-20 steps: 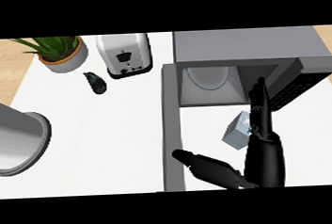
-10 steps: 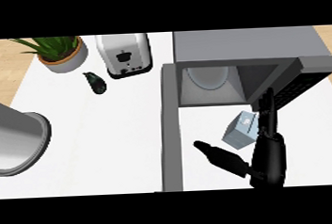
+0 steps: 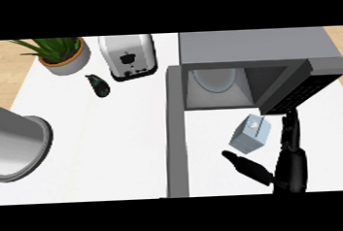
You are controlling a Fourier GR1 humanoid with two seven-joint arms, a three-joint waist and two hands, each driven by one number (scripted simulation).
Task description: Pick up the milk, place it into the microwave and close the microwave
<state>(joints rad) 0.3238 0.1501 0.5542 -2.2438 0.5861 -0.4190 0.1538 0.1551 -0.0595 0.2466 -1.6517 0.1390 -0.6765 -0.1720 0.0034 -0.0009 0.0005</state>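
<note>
Right hand (image 3: 289, 153) sits in the lower right of the frame, fingers straight and spread wide from the thumb, nothing pinched. The milk (image 3: 250, 133) lies in that gap, just below the microwave (image 3: 252, 55) opening, on the counter (image 3: 118, 139). Whether the fingers touch the carton, I cannot tell. So nothing looks finished yet: the milk is outside the oven, not gripped, and the microwave door (image 3: 295, 92) hangs open at the left of the cavity. By my read, the grasp, the placing and the door closing all remain. The carton is tilted, its long axis running from lower left to upper right, its capped top pointing toward the open cavity. Left hand is nowhere in view.
</note>
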